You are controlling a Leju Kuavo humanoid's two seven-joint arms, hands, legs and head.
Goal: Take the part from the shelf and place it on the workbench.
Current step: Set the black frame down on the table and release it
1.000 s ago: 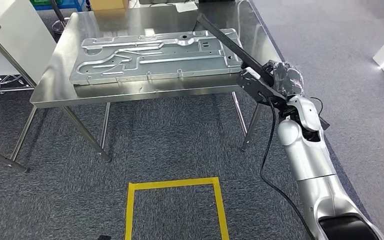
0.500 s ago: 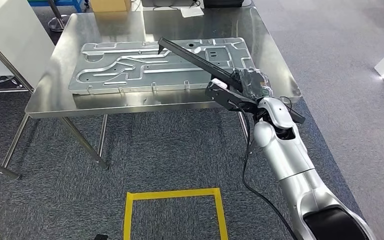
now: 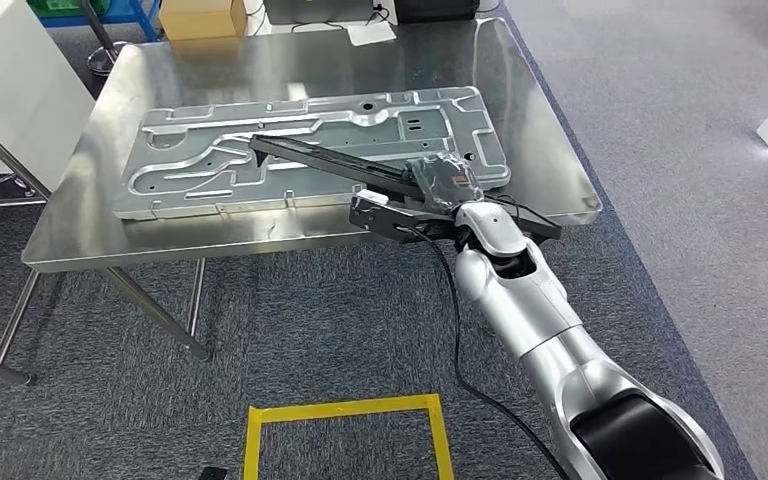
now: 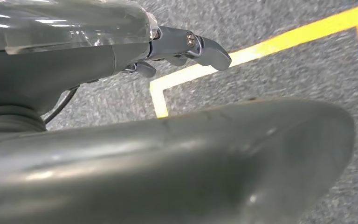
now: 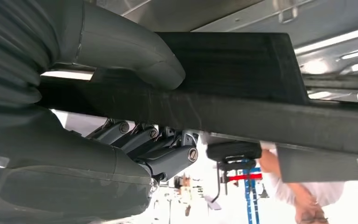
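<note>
Part: a long, flat black bar (image 3: 340,167), held in my right hand (image 3: 447,186) near its middle, the far part of it reaching out over the shiny stainless-steel workbench (image 3: 90,210) and crossing above a large stamped grey metal panel (image 3: 200,150) that lay flat on the benchtop. Whether the far tip of the bar touched the panel or hung just clear of it, I could not tell from the head view. Grip: in the right wrist view my thick grey thumb (image 5: 135,46) was pressed on one face of the bar (image 5: 242,93) and my darker fingers (image 5: 168,156) were curled against the other face, so the hand was closed firmly on the part. Right arm: silver, reaching in from below toward the bench's near edge, a black cable (image 3: 457,310) trailing from the wrist. Left hand (image 4: 121,46): seen in the left wrist view, hanging over grey carpet (image 4: 279,70), its dark fingers (image 4: 205,46) curled inward with nothing in them. Floor: grey carpet marked with a square of yellow tape (image 3: 345,408) in front of the bench. Background beyond the bench: a brown cardboard box (image 3: 200,17) and a blue frame (image 3: 110,12) on the floor.
</note>
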